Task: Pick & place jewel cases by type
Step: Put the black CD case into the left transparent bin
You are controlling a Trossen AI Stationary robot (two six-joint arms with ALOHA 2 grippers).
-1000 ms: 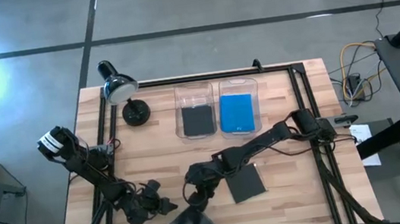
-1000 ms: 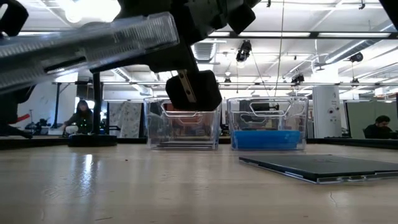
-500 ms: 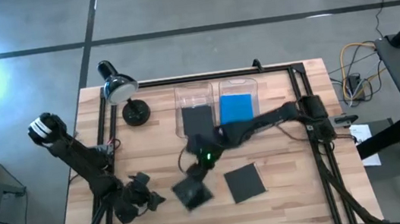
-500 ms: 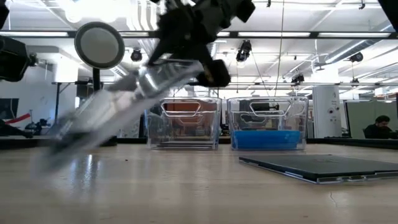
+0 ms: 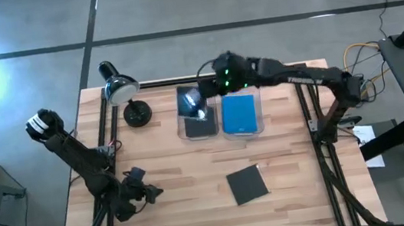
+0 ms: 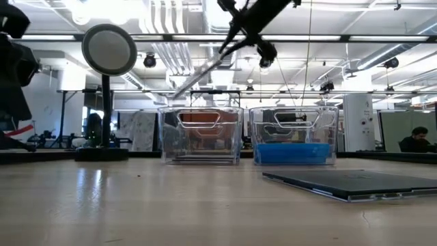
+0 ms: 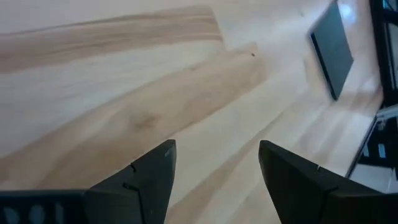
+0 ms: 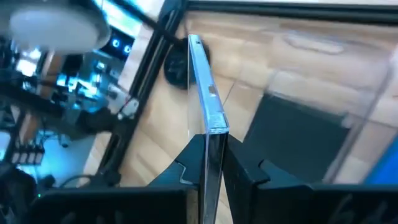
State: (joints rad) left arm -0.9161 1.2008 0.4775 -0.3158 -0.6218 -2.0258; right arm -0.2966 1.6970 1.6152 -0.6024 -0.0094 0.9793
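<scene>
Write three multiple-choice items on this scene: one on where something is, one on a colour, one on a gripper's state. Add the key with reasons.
1. Where is the right gripper?
A. Above the left bin
B. Over the desk lamp
C. At the table's near edge

2. What colour is the jewel case lying in the right bin?
A. Red
B. Blue
C. Yellow

3. How is the left gripper?
A. Shut on a case
B. Open, holding nothing
C. Inside a bin

Key:
1 A, the high view shows it over the left bin, carrying a held jewel case above the dark case already inside.
2 B, bright blue shows through the bin in the high and low views.
3 B, its wrist view shows spread fingers over bare wooden table.
</scene>
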